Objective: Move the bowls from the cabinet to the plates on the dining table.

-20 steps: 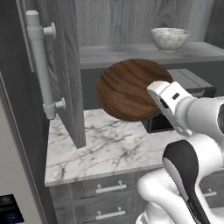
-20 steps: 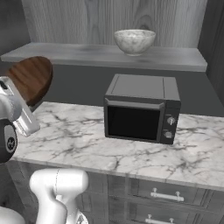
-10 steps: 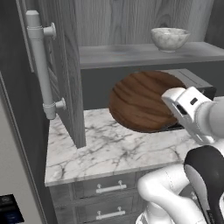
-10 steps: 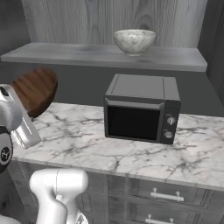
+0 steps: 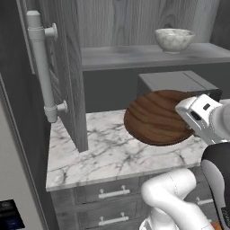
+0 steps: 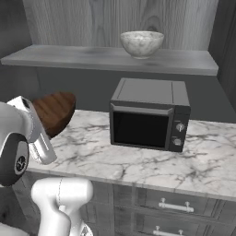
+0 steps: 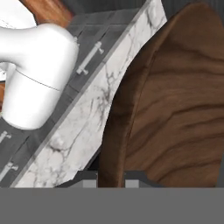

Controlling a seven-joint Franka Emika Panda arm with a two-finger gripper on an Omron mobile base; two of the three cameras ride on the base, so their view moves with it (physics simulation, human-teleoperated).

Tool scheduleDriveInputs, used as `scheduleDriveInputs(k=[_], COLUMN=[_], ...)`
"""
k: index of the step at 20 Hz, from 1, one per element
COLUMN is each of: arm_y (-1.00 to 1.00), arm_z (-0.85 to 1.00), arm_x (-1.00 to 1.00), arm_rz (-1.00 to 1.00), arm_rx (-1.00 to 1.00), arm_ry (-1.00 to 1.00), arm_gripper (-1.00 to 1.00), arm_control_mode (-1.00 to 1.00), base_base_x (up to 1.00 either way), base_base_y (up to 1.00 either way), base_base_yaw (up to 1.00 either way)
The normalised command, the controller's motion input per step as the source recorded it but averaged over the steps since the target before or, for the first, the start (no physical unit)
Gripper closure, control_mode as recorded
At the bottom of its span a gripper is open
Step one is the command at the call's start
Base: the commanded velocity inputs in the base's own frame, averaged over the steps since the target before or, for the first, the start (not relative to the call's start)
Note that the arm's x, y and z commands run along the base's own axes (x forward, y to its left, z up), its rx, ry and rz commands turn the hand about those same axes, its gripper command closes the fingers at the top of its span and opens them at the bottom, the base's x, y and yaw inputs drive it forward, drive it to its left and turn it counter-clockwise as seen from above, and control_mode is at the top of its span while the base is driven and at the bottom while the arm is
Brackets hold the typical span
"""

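Observation:
My gripper (image 5: 193, 128) is shut on the rim of the dark brown wooden bowl (image 5: 155, 117), which hangs tilted on edge above the marble counter, in front of the microwave's left side. From the right the wooden bowl (image 6: 56, 110) sticks out beside the gripper (image 6: 45, 123). The hand view has the bowl's (image 7: 175, 109) rim running down between my fingertips (image 7: 111, 180). The white marble bowl (image 5: 174, 39) stands upright on the cabinet shelf (image 5: 130, 57), and the right base view has this bowl (image 6: 142, 44) above the microwave. The plates and the dining table are out of view.
The cabinet door (image 5: 67, 72) stands open at the left, its long silver handle (image 5: 41, 67) jutting toward me. A black microwave (image 6: 148, 115) sits on the marble counter (image 6: 207, 161) under the shelf. Drawers (image 5: 110, 194) with bar pulls line the counter front.
The wooden bowl in my gripper has moved right and down, away from the open cabinet door and closer to the counter. The marble bowl and the base have stayed put.

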Motion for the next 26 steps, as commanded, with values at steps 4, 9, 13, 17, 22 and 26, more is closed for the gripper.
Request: scheduleDriveInputs(k=[4,9,13,17,22,26], arm_y=[-0.39,-0.36,-0.37,-0.31,-0.11,0.00], arm_z=[-0.82,-0.64,-0.46,-0.41,-0.26,-0.24], arm_x=[0.23,0.18,0.09,0.14,0.20,0.31], arm_rz=[0.00,0.00,0.00,0.00,0.00,0.00], arm_rx=[0.00,0.00,-0.01,-0.03,-0.02,0.00], arm_ry=[0.00,0.00,-0.02,-0.02,-0.04,-0.05], arm_gripper=[1.00,1.00,1.00,1.00,1.00,1.00], arm_control_mode=[-1.00,-1.00,-1.00,-1.00,-1.00,-1.00], base_base_x=[0.00,0.00,0.00,0.00,0.00,0.00], base_base_y=[0.00,0.00,0.00,0.00,0.00,0.00], base_base_yaw=[0.00,0.00,0.00,0.00,0.00,0.00])
